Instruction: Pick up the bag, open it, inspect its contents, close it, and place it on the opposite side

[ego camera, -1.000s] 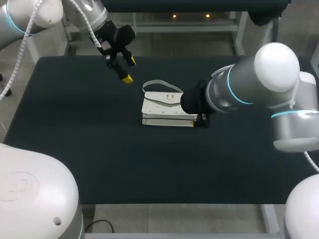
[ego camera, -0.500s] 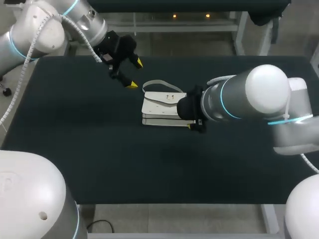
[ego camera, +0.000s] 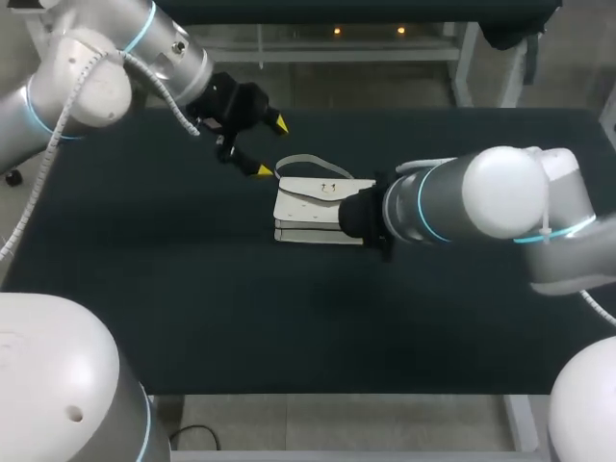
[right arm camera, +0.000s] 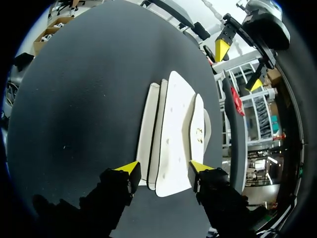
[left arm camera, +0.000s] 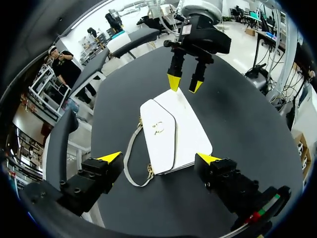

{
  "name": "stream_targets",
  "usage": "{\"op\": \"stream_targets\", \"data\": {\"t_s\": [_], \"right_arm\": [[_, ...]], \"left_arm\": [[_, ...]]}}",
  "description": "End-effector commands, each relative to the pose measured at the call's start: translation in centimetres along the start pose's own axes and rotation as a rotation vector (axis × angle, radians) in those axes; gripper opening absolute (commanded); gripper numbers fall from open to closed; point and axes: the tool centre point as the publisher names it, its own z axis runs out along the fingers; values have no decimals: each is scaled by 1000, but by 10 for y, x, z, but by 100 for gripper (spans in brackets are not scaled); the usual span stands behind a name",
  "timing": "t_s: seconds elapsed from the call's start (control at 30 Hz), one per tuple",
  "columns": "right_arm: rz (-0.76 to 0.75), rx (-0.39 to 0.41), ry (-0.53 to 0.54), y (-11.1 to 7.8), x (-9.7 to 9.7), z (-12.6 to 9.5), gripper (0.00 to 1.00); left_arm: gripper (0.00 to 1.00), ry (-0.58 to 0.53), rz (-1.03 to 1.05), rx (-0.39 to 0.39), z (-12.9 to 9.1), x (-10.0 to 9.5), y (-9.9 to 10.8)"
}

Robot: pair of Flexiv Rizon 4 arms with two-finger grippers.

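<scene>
A white bag [ego camera: 313,207] with a pale strap lies flat in the middle of the dark table [ego camera: 144,260]. My right gripper [right arm camera: 164,167] is at the bag's [right arm camera: 171,129] right end. Its yellow tips press that end from both sides, so it is shut on the bag. In the head view the right forearm covers that gripper. My left gripper [ego camera: 270,146] hovers open just beyond the bag's back left corner, above the strap. From the left wrist, the bag [left arm camera: 171,134] lies ahead of my open left gripper [left arm camera: 158,158], and my right gripper [left arm camera: 185,85] stands at its far end.
The dark tabletop [right arm camera: 74,99] stretches wide to the left and right of the bag and towards the front edge. Nothing else stands on it.
My left arm swung down and right towards the bag's back left corner, staying open. My right gripper slid further onto the bag's right end and its fingers closed in on it.
</scene>
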Motion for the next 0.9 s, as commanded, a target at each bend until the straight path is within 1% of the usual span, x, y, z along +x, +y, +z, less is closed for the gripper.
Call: {"op": "stream_targets", "data": {"t_s": [0.03,0.17,0.5,0.73,0.9], "right_arm": [[0,-11,-11,-1,3,8,46],[3,-8,-11,-1,3,12,43],[30,62,-56,-5,4,17,39],[25,81,-67,-4,3,20,29],[27,91,-69,-5,4,23,29]], "left_arm": [[100,-21,21,35,10,3,3],[100,-30,35,42,16,3,2],[100,3,57,52,26,1,0],[100,14,56,60,27,0,1],[100,24,60,62,28,0,2]]}}
